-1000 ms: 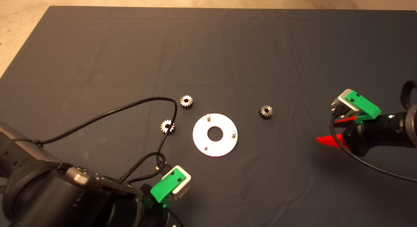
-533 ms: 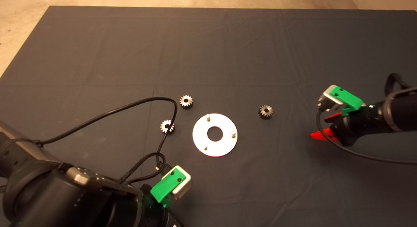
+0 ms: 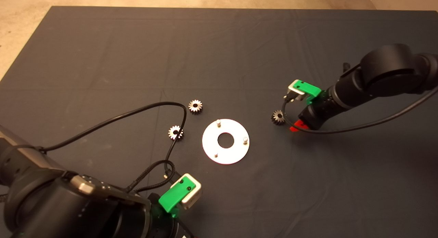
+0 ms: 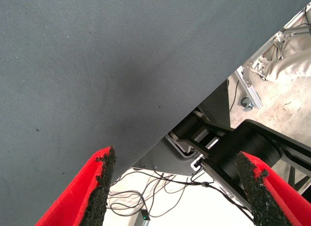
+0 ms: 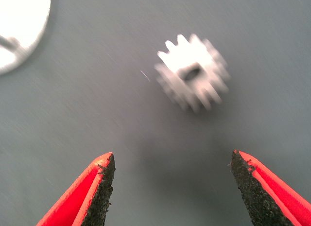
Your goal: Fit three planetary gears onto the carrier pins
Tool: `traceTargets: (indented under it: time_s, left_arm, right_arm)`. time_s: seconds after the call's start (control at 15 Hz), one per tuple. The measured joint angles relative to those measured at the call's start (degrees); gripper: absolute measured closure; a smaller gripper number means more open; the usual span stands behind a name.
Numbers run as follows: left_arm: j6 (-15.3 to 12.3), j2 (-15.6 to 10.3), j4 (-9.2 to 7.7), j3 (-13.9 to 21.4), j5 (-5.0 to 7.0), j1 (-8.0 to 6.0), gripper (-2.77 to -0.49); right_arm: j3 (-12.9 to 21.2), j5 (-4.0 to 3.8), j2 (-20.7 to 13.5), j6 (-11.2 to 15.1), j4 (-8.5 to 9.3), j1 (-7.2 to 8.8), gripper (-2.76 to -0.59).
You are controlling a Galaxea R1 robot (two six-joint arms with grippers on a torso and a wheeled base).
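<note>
Dark mat [image 3: 219, 43] carries a pale metal disc [image 3: 236, 154]; the right gripper [image 5: 170, 187], fingers wide, hovers beside one small silvery spur gear [image 5: 193, 71]. Left gripper [image 4: 175, 187], parked at the near edge, also gapes.

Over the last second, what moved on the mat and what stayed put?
The right hand swept in from the mat's right side toward the disc and now hangs open beside the right-hand gear, not gripping it. All three gears, the disc with its bare pins and the parked left hand stayed put.
</note>
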Motion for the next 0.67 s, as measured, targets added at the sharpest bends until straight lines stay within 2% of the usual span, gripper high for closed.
traceTargets:
  time_s: [0.2,0.27,0.4,0.47,0.67]
  left_arm:
    - [-0.01,-0.02,-0.01,0.0,0.04,0.02,-1.73]
    - [-0.01,-0.02,0.01,0.0,0.06,0.02,-1.73]
    - [-0.01,-0.02,-0.01,0.0,0.06,0.0,-1.73]
    - [-0.01,-0.02,0.0,0.0,0.06,0.0,-1.73]
    - [-0.01,-0.13,-0.01,0.0,0.04,0.02,-1.73]
  right_arm:
    - [-2.22,-0.08,2.92,-0.03,0.16,0.0,-1.76]
    - [-2.65,-0.63,2.94,-0.08,0.3,0.0,-1.76]
    - [-4.28,-3.26,3.4,-1.53,0.5,0.0,-1.76]
    - [-4.7,-4.09,3.75,-2.95,0.52,-0.02,-1.76]
    - [-5.41,-5.84,4.29,-3.89,0.57,0.0,-1.76]
